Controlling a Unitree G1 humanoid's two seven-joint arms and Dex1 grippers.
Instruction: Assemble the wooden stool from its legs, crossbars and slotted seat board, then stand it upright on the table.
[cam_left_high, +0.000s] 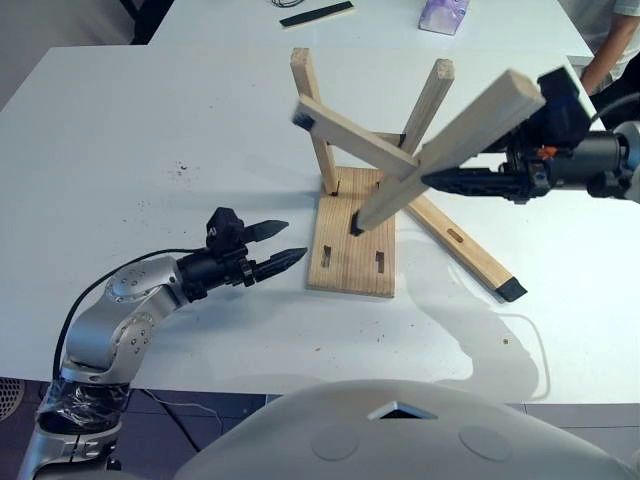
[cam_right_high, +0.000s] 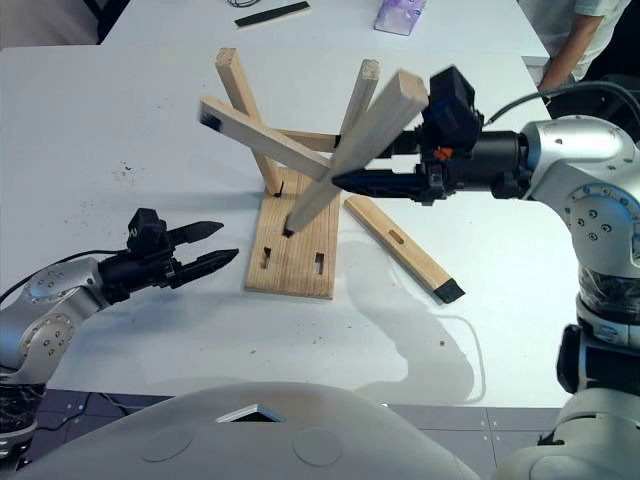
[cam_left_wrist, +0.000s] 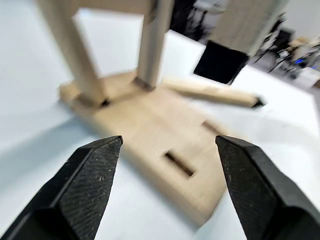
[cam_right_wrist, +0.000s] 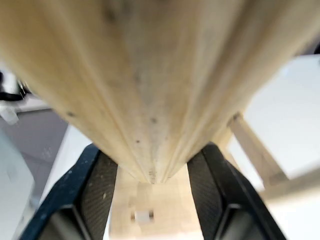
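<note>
One slanted leg (cam_left_high: 450, 145) hangs over the seat board (cam_left_high: 345, 270), its lower end above the board's bare middle (not touching, I judge, though I cannot be sure) and its long axis rising from there toward the robot's right. A crossbar (cam_left_high: 350, 130) juts off it toward the left. The board lies flat on the table (cam_left_high: 150, 150), with two standing legs (cam_left_high: 307, 80) set in its far end. Outward from the lower end, the right gripper (cam_left_high: 440, 180) is clamped on the slanted leg about midway along. That arm owns the coming move, which I take to be tipping the leg upright over a slot and pressing it home. The left gripper (cam_left_high: 290, 242), fingers spread and empty, sits low just off the board's near left corner, close but apart. A spare leg (cam_left_high: 465, 250) lies flat on the table to the board's right.
</note>
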